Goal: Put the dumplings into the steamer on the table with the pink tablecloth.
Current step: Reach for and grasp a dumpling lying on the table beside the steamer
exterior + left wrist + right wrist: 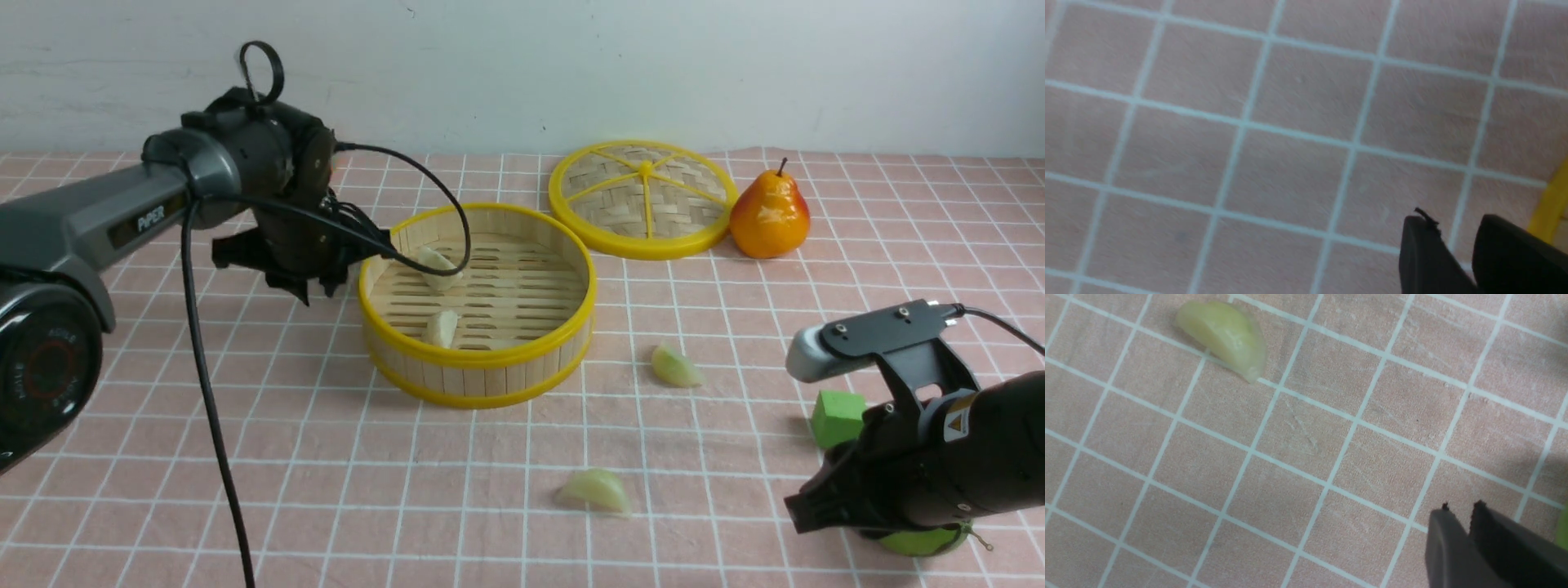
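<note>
two dumplings [442,327] in the steamer [478,357], two outside

your left gripper [1455,222] hung just beside the steamer, jaws narrowly apart, empty. your right gripper [1461,508] was nearly closed, also empty. the other dumplings [675,366] lay on the pink tablecloth [326,490].

light: bright, even, from above | shadows: soft, faint, cast beside steamer [482,380] and pear [771,222] | glare: small highlights seen on pear | blur: left wrist view smeared, others sharp

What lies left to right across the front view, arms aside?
steamer → woven lid → pear → green cube. Skipped: near loose dumpling and far loose dumpling, both within the lid's span.
</note>
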{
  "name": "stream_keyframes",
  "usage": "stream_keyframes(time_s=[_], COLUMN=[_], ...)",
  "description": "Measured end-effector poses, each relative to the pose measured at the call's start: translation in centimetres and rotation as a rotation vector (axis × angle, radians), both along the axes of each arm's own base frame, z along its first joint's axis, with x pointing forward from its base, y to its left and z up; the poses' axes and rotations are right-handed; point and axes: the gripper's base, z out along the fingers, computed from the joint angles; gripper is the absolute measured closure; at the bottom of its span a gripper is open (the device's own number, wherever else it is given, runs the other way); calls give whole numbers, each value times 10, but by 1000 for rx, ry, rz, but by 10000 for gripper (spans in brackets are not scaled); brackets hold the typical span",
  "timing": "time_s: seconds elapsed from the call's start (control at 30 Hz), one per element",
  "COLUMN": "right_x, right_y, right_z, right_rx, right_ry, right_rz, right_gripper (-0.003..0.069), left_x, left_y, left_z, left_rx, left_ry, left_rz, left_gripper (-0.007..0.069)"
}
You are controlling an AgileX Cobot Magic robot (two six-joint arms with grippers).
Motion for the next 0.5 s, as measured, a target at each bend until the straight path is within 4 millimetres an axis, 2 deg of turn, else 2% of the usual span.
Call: stream_keyframes(time_s=[0.17,0.33,0.43,0.47,0.5], right_x=[0,-2,-4,-4,-4], right_y=[0,0,0,0,0], right_z=[0,-1,-2,-2,-2], right_rx=[0,-6,-10,-10,-13], right_ry=[4,26,45,46,54], right_rz=[0,5,9,9,15], right_gripper=[564,564,564,564,564], left_x=[-12,-28,-39,-40,-51], left_y=[-13,-15,-15,-15,-15], left_z=[0,22,58,61,89], left_rx=[-24,-10,-37,-35,-62], left_ry=[98,183,144,137,103], left_rz=[-34,-84,-140,-146,-190], left_gripper=[461,460,459,459,456])
